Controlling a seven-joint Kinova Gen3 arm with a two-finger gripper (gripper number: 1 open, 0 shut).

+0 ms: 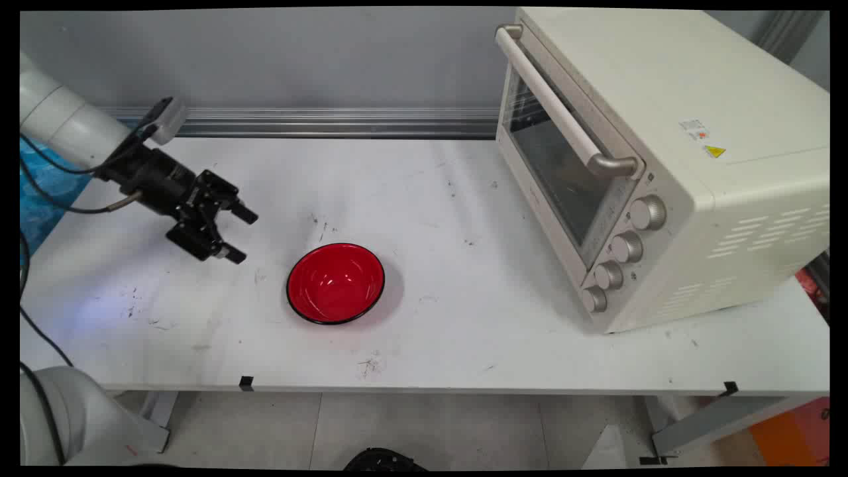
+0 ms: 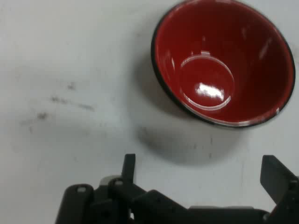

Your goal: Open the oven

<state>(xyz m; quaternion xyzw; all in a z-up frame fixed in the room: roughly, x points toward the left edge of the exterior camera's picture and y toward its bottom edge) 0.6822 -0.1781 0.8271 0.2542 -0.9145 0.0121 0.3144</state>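
Note:
A red bowl (image 1: 335, 283) with a black rim stands upright and empty on the white table (image 1: 464, 344). My black gripper (image 1: 242, 234) hovers to the bowl's left, a short way off, pointing toward it, open with nothing between its fingers. In the hand view the bowl (image 2: 223, 63) fills the upper right, and the two fingertips (image 2: 129, 166) rise from the bottom edge, spread wide apart over bare table.
A cream toaster oven (image 1: 656, 159) with its glass door shut stands at the right, four knobs (image 1: 626, 246) down its front panel. A metal rail (image 1: 331, 122) runs along the back wall. Black cables hang from the arm at the left.

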